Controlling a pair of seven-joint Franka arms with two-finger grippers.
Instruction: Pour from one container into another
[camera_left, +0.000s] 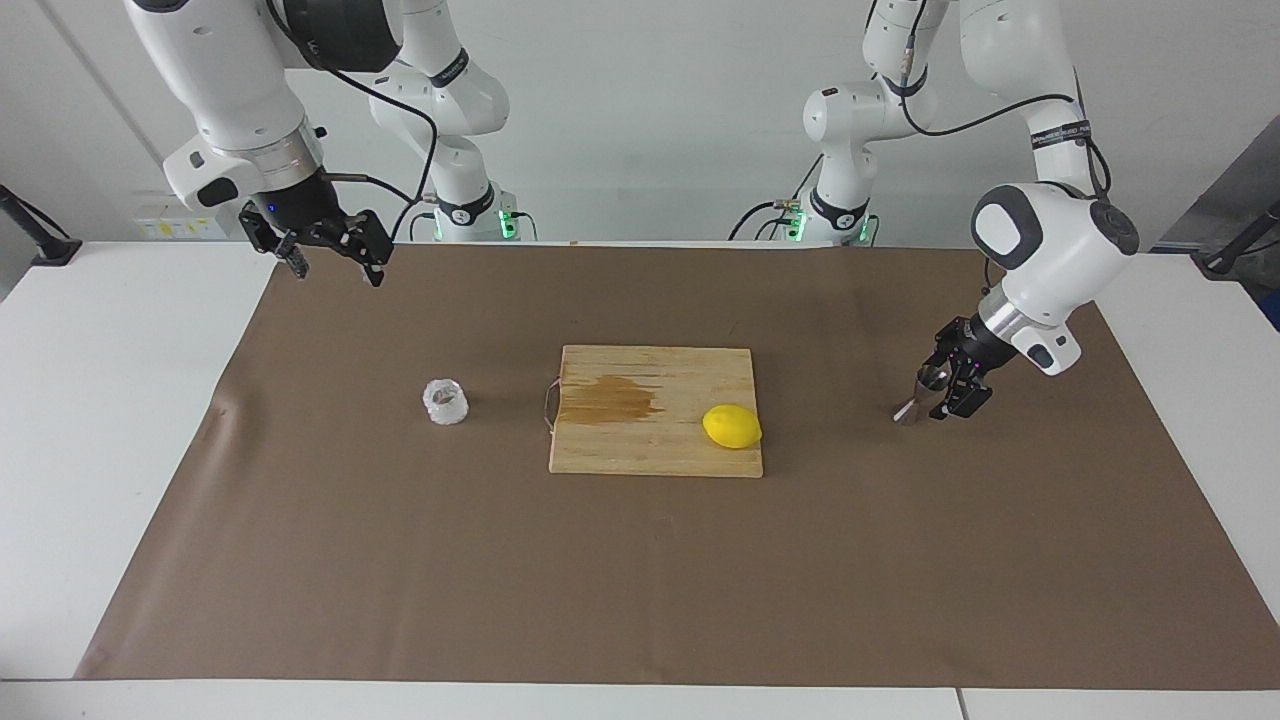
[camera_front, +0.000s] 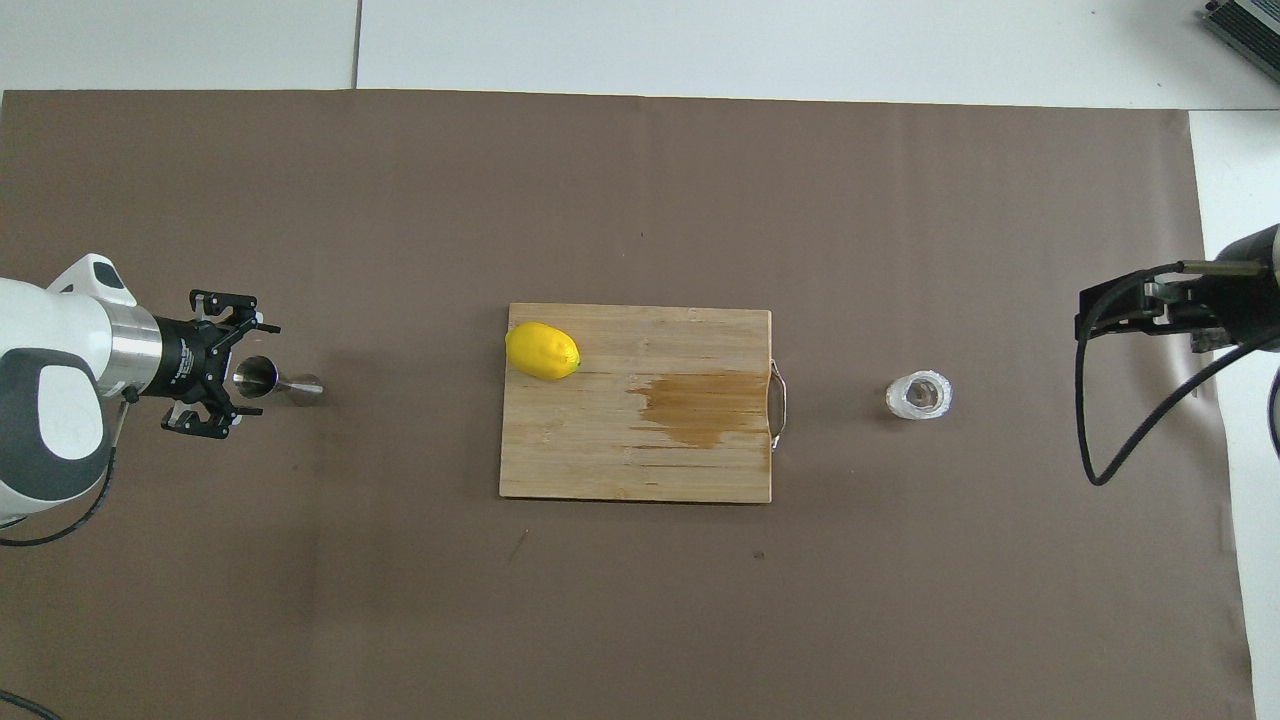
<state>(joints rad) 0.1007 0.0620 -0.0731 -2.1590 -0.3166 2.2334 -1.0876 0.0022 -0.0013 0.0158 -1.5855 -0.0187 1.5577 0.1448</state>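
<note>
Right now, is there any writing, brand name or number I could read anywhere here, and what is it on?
None can be read.
Band on the left arm: small print, too small to read.
Yellow stickers on the wall panel: too blurred to read.
Cutting board, lemon, cup, jigger: no markings visible.

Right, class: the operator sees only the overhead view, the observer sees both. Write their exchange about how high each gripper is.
Operator: Is the left gripper down at the jigger, or above it?
Observer: Down. The left gripper is level with the upper cone of the jigger.
Operator: And the right gripper, cut off at my edge?
Observer: The right gripper hangs high in the air, waiting, well above the level of the clear cup.
</note>
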